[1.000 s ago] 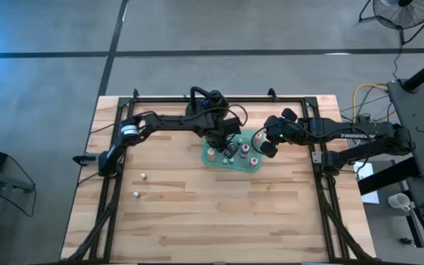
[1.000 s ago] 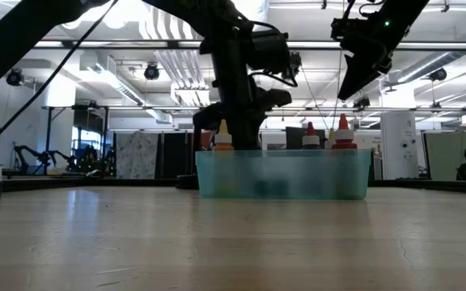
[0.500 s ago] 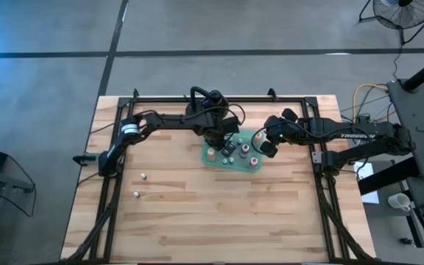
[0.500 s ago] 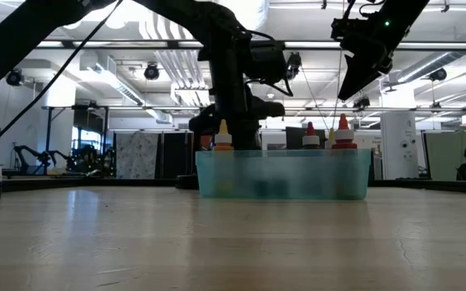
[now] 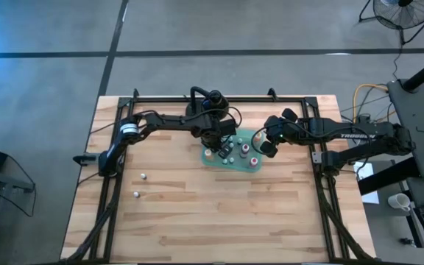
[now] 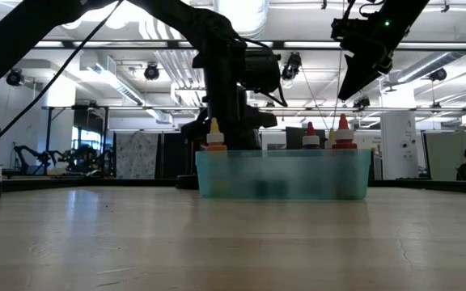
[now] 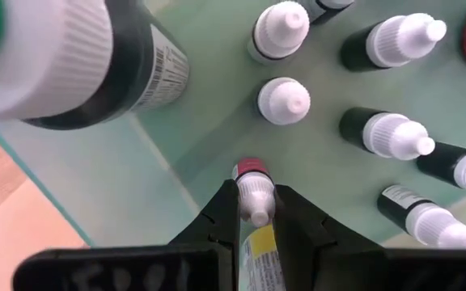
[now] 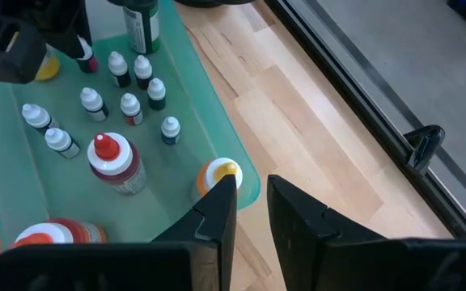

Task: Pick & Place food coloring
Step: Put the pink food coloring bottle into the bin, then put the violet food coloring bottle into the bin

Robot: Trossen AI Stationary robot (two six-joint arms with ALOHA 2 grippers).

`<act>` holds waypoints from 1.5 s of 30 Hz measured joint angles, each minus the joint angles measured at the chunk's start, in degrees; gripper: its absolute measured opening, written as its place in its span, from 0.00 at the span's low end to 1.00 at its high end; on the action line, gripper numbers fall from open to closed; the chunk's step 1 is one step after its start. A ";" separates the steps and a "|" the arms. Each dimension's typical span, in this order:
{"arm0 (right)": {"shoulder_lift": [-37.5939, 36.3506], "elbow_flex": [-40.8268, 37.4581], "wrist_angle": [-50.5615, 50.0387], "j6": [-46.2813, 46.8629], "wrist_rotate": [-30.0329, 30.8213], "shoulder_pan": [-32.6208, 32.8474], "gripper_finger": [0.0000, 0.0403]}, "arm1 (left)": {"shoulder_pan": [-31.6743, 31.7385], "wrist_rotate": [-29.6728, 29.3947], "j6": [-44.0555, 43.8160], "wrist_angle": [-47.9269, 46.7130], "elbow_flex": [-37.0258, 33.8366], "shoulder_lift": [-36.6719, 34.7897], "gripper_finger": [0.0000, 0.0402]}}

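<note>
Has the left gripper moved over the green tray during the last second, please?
Yes. In the high view the left gripper has shifted toward the picture's left against the fixed green tray, gripping a small bottle.

Two dark, slim jointed arms with black cables; a silver band on the left one.

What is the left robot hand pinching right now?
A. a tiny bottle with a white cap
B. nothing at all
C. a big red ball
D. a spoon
A: in the left wrist view the left gripper is shut on a tiny bottle with a white cap, held above the green tray where other little bottles stand.
</note>
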 joint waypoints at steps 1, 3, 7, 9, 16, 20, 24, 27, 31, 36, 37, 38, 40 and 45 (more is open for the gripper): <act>0.00 0.00 0.00 0.00 0.00 0.00 0.16 | 0.00 0.00 0.00 0.17 0.00 0.00 0.07; -0.01 0.00 -0.02 0.00 0.00 0.00 0.16 | 0.00 0.01 0.00 0.62 0.00 0.00 0.07; 0.00 0.00 -0.02 0.02 0.00 0.00 0.16 | 0.00 0.04 0.52 1.51 0.00 0.00 0.09; 0.00 0.00 -0.02 0.02 0.00 0.00 0.16 | 0.00 0.07 0.52 1.91 -0.02 0.02 0.12; 0.00 0.00 -0.01 0.02 0.00 0.00 0.16 | 0.00 0.33 0.57 2.13 -0.13 0.26 0.20; 0.00 0.00 -0.02 0.02 0.00 0.00 0.16 | -0.02 0.32 0.48 1.87 -0.13 0.26 0.23; 0.00 0.00 -0.02 0.02 0.00 0.00 0.16 | -0.02 0.26 0.43 0.85 0.78 -0.36 0.25; 0.00 0.00 -0.02 -0.02 0.00 -0.02 0.16 | -0.02 -0.15 0.39 0.38 2.50 -1.08 0.26; 0.00 0.00 -0.02 -0.12 0.00 -0.02 0.16 | -0.11 -0.44 0.62 -3.63 6.01 -1.16 0.26; 0.00 0.00 -0.02 -0.17 0.00 -0.02 0.16 | -1.30 -0.90 2.81 -13.07 9.85 -1.99 0.26; 0.00 0.00 -0.02 -0.21 0.00 -0.02 0.16 | -1.82 -1.49 3.94 -14.83 10.15 -2.55 0.26; 0.00 0.00 -0.02 -0.35 0.00 -0.01 0.16 | -2.48 -2.81 4.95 -16.97 10.14 -3.41 0.26; 0.00 0.00 -0.02 -0.98 0.00 -0.02 0.16 | -4.14 -6.65 6.82 -21.08 10.11 -4.98 0.26; 0.00 -0.09 0.01 -2.99 0.00 -0.04 0.16 | -8.17 -12.76 9.53 -28.13 8.63 -10.15 0.26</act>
